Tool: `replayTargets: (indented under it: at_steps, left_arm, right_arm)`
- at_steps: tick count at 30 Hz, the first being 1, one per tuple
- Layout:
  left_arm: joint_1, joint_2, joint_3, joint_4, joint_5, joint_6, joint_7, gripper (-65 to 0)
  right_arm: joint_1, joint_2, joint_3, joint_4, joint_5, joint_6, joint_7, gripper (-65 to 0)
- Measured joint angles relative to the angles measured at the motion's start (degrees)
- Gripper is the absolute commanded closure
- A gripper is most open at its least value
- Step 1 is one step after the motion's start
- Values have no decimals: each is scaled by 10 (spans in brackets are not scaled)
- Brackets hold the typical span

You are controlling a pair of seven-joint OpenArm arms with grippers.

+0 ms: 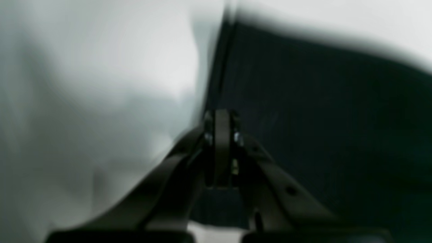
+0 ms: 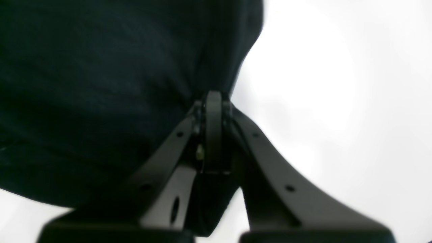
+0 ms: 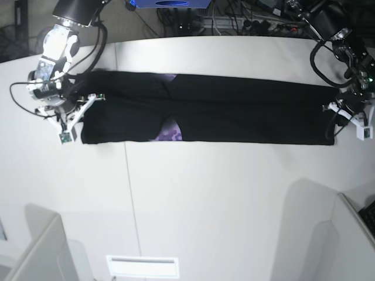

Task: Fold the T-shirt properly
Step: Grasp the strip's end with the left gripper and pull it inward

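Observation:
The T-shirt (image 3: 234,114) lies as a long black band stretched across the white table, folded lengthwise, with bits of purple print (image 3: 170,132) showing near its middle-left. My right gripper (image 3: 83,106), at the left in the base view, is shut above the cloth's left end. Close up, my right gripper (image 2: 213,98) is empty above a bunched edge of the T-shirt (image 2: 101,84). On the other side, my left gripper (image 3: 335,112) is shut and empty above the right end. In the blurred left wrist view, my left gripper (image 1: 221,116) moves above the edge of the T-shirt (image 1: 320,118).
The white table (image 3: 205,199) stretches toward the camera below the shirt. Cables and a blue object (image 3: 170,3) sit past the far edge. Grey panels (image 3: 35,246) (image 3: 316,234) rise at the near corners, with a white vent (image 3: 142,267) between them.

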Motion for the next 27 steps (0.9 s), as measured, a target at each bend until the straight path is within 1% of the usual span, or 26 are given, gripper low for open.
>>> replayTargets:
  at_steps: [2,3,5,6,8,10,11,12,14,15,16,17,18,19,20,22,24,27]
  left_arm:
    - [0,-12,1,45,-40,-2,14,0]
    - [8,-19,2,67,-60,-2,17,0]
    - [35,-28,2,103,-83,-5,21,0]
    - [52,-33,2,111,-85,-5,22,0]
    - [69,-43,0,104,-89,-5,35,0]
    - [69,-48,-8,91,-101,-2,32,0]
    - [65,-48,-22,78,-111,-7,24,-64]
    - [63,-48,-39,62,-114,-10,14,-156]
    - [61,-49,-63,30,-104,1,-9,-385]
    - [64,-49,-65,15,-100,1,-23,-472]
    - [68,-50,-65,1,-105,0,-30,-540]
    - [67,-48,-65,-20,-106,-3,-32,-587]
    - [63,-47,-63,-43,-101,-4,-40,-601]
    - [59,-46,-62,-67,-103,-14,-44,-601]
    - [52,-45,-61,-88,-102,-30,-45,-601]
    - [33,-47,-51,-133,-98,-47,-47,-601]
    - [23,-50,-44,-161,-102,-47,-48,-601]
    - [20,-57,-35,-184,-99,-46,-50,-599]
  right_arm:
    - [-2,-3,0,40,21,0,-26,0]
    - [-6,-5,2,57,43,-1,-31,0]
    - [-17,-8,0,88,87,4,-44,0]
    - [-23,-9,0,97,104,3,-47,0]
    - [-27,-9,1,93,113,3,-52,0]
    - [-34,-8,2,92,117,3,-52,0]
    - [-40,-8,2,92,119,3,-50,0]
    - [-45,-8,1,92,118,3,-50,0]
    - [-44,-9,1,91,117,3,-54,0]
    - [-43,-9,1,91,117,3,-52,0]
    - [-43,-9,1,91,122,3,-47,0]
    - [-45,-10,0,91,123,2,-47,0]
    - [-48,-11,0,91,123,3,-47,0]
    - [-51,-11,0,91,120,3,-48,0]
    - [-54,-11,0,91,120,3,-50,0]
    - [-54,-20,1,91,117,3,-49,0]
    - [-54,-26,0,91,122,3,-49,0]
    - [-57,-24,0,91,121,3,-47,0]
